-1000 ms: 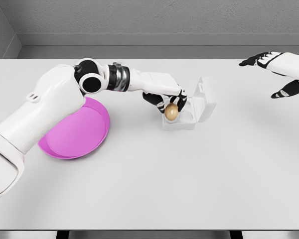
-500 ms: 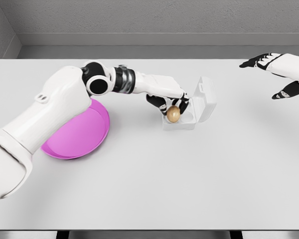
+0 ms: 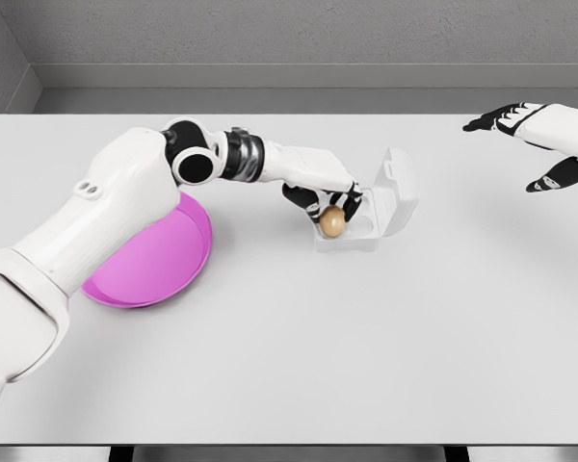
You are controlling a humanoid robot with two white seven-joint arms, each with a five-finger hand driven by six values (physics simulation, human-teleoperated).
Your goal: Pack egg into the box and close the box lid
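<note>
just right of the frame's centre, the left hand point(image 3: 329, 200) grips the egg point(image 3: 333, 222) over the open box point(image 3: 352, 231), whose lid point(image 3: 398, 191) stands upright for access. the right hand point(image 3: 539, 135) hovers upper right, fingers spread, empty.

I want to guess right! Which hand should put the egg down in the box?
Probably the left. The left hand already grips the egg right over the open white box, whose lid stands up. The right hand hangs open far off by the table's right edge, holding nothing.
</note>
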